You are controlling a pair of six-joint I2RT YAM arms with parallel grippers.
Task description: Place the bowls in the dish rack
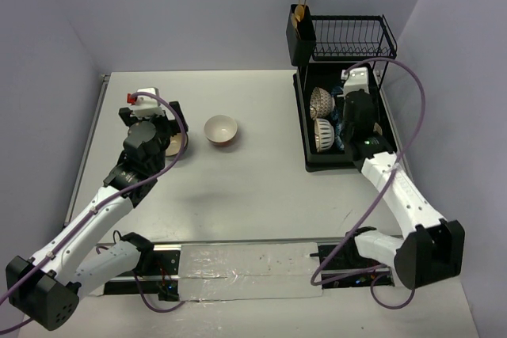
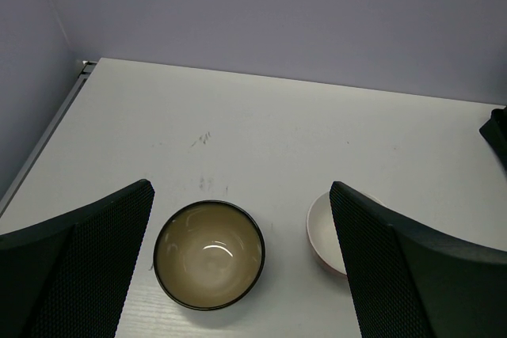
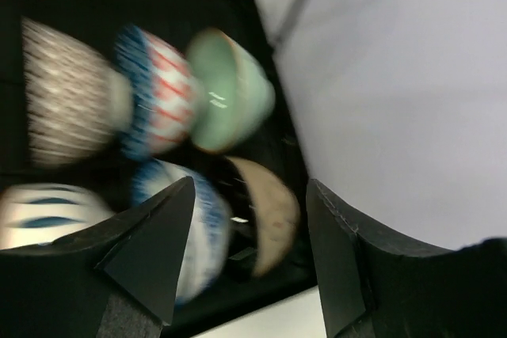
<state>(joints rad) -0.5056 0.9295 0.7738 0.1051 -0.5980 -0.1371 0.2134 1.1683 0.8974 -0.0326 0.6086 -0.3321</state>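
Left fingers point(image 2: 87, 259) spread wide, right fingers point(image 3: 150, 251) parted

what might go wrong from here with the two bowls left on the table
The left gripper hangs open over the tan bowl with the white bowl close beside it; one finger may knock that neighbour on closing. The right gripper moves high over the racked bowls and may clip one if it dips.

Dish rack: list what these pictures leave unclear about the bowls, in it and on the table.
Top view: the right arm covers part of the dish rack, so its bowls cannot be counted.
Right wrist view: blur smears the racked bowls; contact unclear.
Left wrist view: a left gripper finger hides part of the white bowl.
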